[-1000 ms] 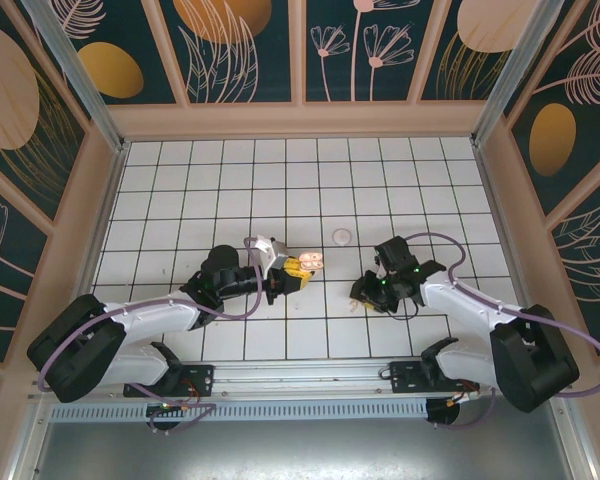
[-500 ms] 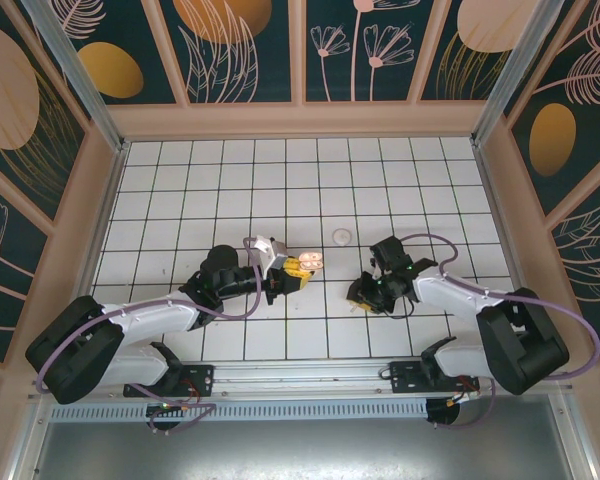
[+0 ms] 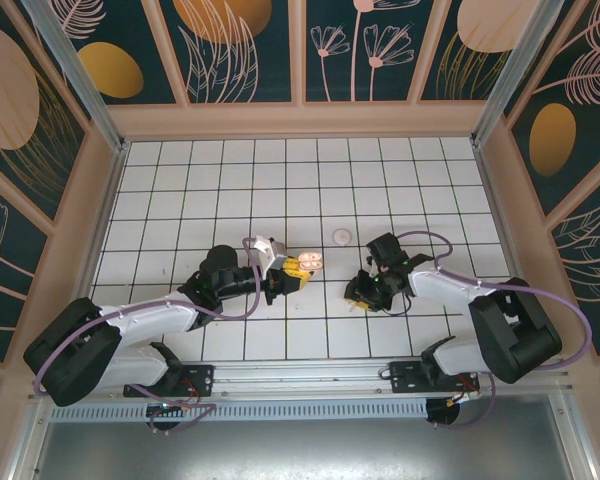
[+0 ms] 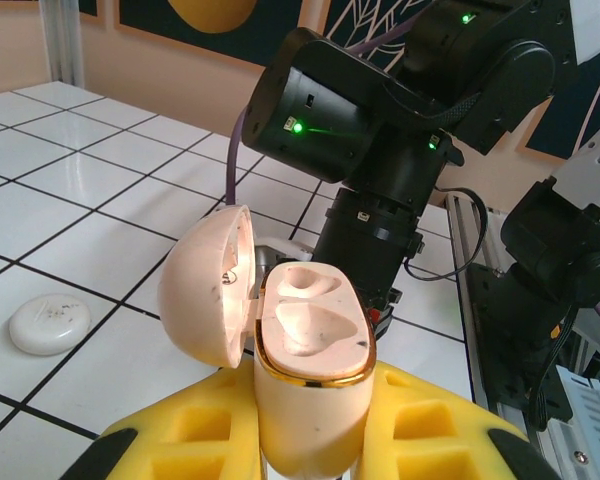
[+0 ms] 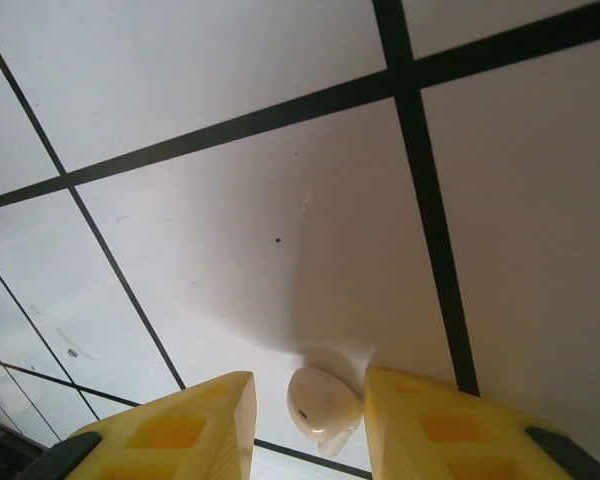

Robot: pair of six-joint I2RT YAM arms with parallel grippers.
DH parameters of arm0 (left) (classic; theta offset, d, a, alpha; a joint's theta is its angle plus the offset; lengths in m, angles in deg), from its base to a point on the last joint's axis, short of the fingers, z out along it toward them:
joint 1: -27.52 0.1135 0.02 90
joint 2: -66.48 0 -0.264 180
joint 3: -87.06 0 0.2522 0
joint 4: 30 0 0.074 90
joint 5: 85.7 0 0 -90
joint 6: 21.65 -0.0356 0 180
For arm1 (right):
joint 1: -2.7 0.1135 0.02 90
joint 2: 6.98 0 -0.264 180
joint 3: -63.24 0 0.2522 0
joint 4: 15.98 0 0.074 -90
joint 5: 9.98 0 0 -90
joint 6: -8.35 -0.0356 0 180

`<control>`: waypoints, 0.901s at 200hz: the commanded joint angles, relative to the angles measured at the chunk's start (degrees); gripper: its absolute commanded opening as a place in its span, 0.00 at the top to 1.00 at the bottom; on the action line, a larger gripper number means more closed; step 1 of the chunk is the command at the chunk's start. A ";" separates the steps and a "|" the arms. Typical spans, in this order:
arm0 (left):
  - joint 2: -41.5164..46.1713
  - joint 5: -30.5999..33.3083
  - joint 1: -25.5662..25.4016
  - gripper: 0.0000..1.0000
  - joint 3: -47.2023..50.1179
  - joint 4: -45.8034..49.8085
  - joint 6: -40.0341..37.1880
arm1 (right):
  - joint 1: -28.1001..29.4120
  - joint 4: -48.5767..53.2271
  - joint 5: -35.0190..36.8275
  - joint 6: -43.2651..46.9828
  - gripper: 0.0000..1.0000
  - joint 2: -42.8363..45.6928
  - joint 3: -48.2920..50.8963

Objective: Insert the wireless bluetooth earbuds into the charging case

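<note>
Holding open charging case [image 4: 310, 400] over worktop [image 3: 180, 180] centre, your left gripper [image 4: 310, 445] pinches it; both sockets [image 4: 302, 283] empty. Your right gripper [image 5: 305, 398], spread, straddles earbud [image 5: 323, 408] on worktop nearer near edge. Both insertions left to do.

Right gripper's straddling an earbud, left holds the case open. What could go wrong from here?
1. The small white earbud lies nearer one yellow finger of the right gripper; closing may flick it away.
2. The peach gold-rimmed charging case, clamped in the left gripper, has its lid standing close beside the wells; the earbud could strike it.
</note>
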State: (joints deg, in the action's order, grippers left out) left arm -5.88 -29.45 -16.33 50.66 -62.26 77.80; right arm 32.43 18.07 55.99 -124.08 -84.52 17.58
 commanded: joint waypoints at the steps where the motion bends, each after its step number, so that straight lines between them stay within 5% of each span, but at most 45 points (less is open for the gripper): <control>1: 0.96 0.24 0.22 0.91 -1.36 -0.22 -1.10 | 0.49 -3.06 -0.31 1.26 0.66 -1.38 -1.65; 86: 0.99 0.16 0.18 0.91 -1.64 -0.10 -1.19 | 1.02 -0.90 0.67 2.48 0.66 -1.30 -4.14; 180: 1.94 0.28 0.17 0.91 -1.54 0.58 -1.46 | 6.32 18.67 14.12 4.82 0.67 -1.92 -13.90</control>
State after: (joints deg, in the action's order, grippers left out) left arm -5.07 -29.43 -16.33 50.55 -61.41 77.43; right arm 37.22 29.76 65.35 -120.26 -85.57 6.04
